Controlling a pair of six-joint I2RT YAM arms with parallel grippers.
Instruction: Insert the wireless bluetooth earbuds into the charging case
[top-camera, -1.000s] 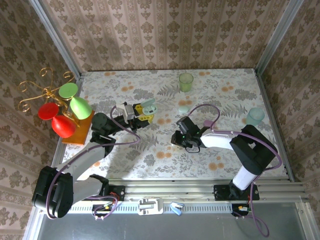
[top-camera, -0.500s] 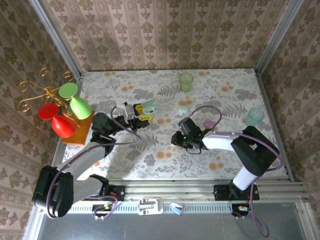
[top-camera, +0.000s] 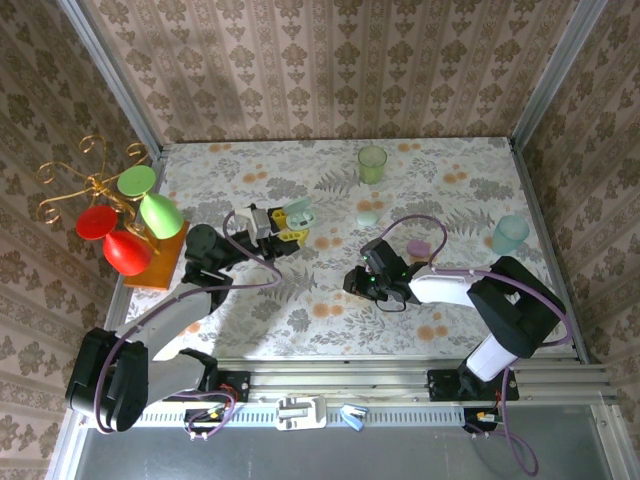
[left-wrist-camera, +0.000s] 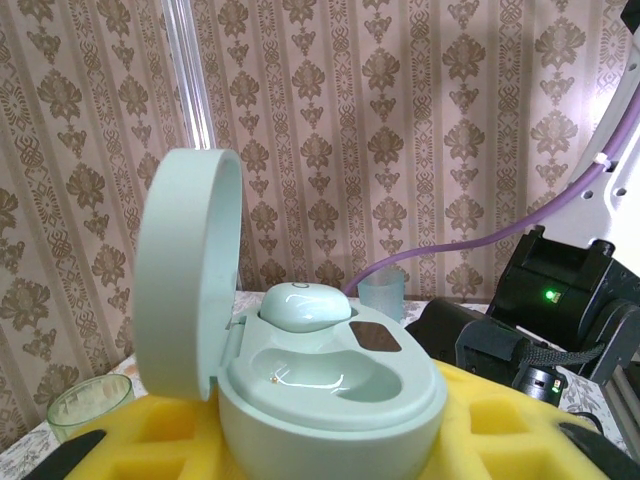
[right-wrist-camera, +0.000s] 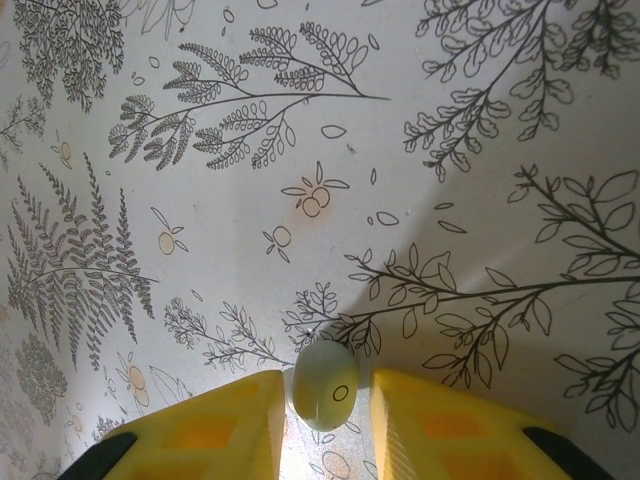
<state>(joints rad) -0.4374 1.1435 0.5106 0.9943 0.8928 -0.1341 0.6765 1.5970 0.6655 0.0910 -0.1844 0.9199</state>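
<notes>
Mint bud (right-wrist-camera: 324, 382) sits right between the fingers of the right tool (right-wrist-camera: 328, 402), down on the desk (right-wrist-camera: 300, 150)!
Tool narrowly parted, a sliver of gap each side, bud's long axis running along the fingers (so a squeeze lands across its short width). Open case (left-wrist-camera: 330, 390) sits left and farther off, clamped in the left tool (left-wrist-camera: 320, 445), one socket empty.

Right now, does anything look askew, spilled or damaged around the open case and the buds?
Nothing stands out. The charging case sits squarely in the left gripper, lid open, one earbud seated, the other well empty. A second earbud, undamaged as far as shows, lies between the fingers of the right gripper.
</notes>
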